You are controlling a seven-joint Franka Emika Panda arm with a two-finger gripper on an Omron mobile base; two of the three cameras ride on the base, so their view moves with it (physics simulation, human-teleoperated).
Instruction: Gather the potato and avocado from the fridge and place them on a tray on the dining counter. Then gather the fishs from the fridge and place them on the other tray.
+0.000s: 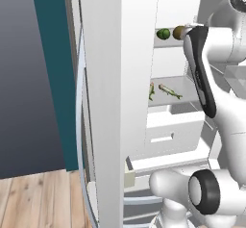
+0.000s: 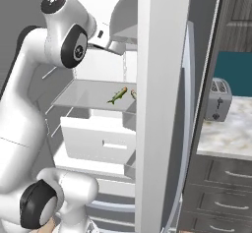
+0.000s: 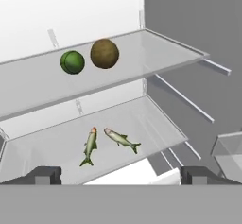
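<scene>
Two slender grey-green fish (image 3: 111, 142) lie on the lower glass shelf (image 3: 151, 119) of the open white-lined fridge (image 1: 120, 78). Above, the dark green round avocado (image 3: 72, 62) sits just beside the brown potato (image 3: 104, 53). Both fingers (image 3: 45, 175) stand fully apart, holding nothing.

A home kitchen, rendered. Open fridge (image 1: 115, 102) with white inside, glass shelves and drawers; avocado (image 3: 72, 62) and potato (image 3: 104, 53) side by side on the upper shelf (image 3: 156, 53), two fish (image 3: 106, 142) on the shelf below. Off to the right, a marbled counter (image 2: 224, 136) over dark grey drawers (image 2: 221, 178), a steel toaster (image 2: 216, 99) on it against a teal wall (image 2: 236, 72). Wood plank floor (image 1: 38, 200) and more teal wall beside the fridge door
</scene>
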